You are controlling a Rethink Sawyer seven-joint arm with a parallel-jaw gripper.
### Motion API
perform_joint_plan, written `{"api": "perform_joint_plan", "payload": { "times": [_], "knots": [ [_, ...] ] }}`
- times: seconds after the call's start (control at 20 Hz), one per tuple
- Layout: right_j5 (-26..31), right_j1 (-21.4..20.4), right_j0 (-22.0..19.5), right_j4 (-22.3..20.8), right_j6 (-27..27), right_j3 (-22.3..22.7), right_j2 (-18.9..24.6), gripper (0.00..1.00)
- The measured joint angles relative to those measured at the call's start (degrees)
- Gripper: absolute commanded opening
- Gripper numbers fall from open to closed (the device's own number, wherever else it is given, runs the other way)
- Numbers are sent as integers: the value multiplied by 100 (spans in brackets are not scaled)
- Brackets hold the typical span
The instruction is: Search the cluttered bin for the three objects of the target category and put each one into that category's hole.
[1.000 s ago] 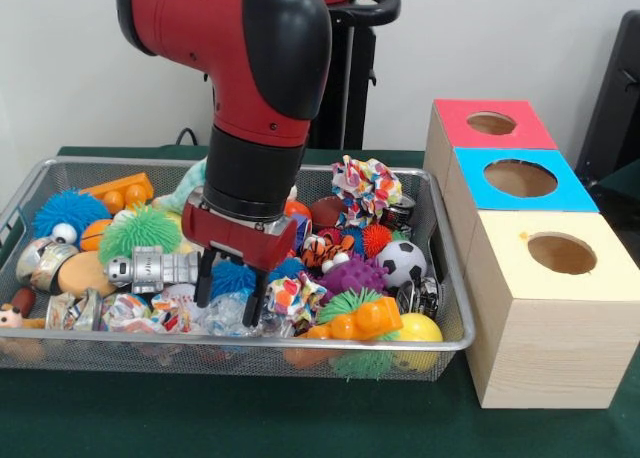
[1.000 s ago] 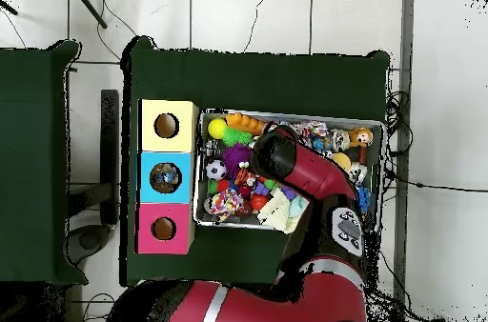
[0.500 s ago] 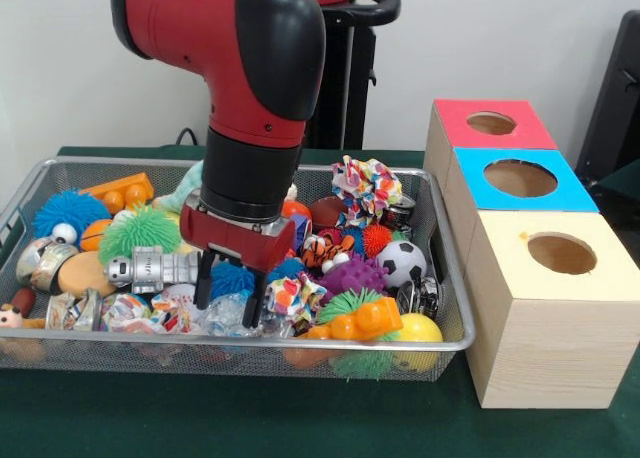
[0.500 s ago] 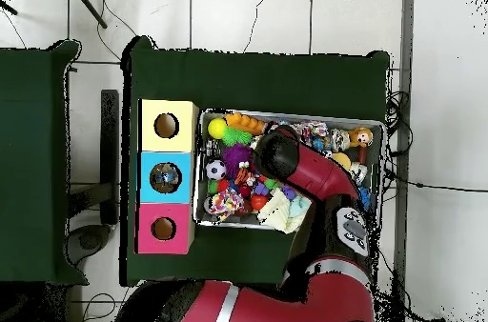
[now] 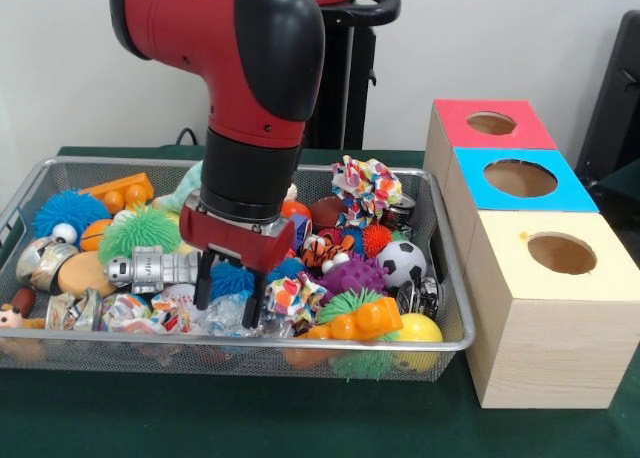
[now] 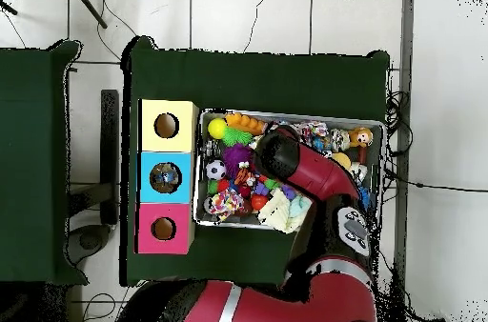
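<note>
The silver wire-mesh bin (image 5: 250,340) sits on the green table, packed with toys; it also shows in the overhead view (image 6: 291,114). My gripper (image 5: 229,296) is open and lowered into the bin's front middle. Its fingers (image 5: 204,283) straddle a crinkled clear wrapper (image 5: 228,313) and a small blue spiky ball (image 5: 233,277). A silver robot toy (image 5: 155,268) lies just left of it. Three wooden boxes with round holes stand to the right: red (image 5: 490,123), blue (image 5: 520,178) and yellow (image 5: 560,253). In the overhead view the arm (image 6: 286,156) hides the gripper.
Around the gripper lie a green spiky ball (image 5: 138,230), a purple spiky toy (image 5: 352,275), a soccer ball (image 5: 400,261), an orange toy (image 5: 360,320), a yellow ball (image 5: 420,330) and a floral cloth ball (image 5: 366,188). The robot's pedestal stands behind the bin.
The arm has shifted slightly to the left in the front view. The gripper stays low in the bin with its fingers apart; nothing is taken hold of.
</note>
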Motion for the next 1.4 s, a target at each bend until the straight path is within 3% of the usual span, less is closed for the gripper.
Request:
{"api": "perform_joint_plan", "payload": {
  "times": [0.5,1.25,1.3,1.4],
  "knots": [
    [4,-32,-252,-211,0,1,261,100],
    [4,-41,-283,-255,0,3,294,100],
    [1,-41,-282,-252,0,1,303,0],
    [-2,-39,-283,-252,0,1,305,0]
  ]
}}
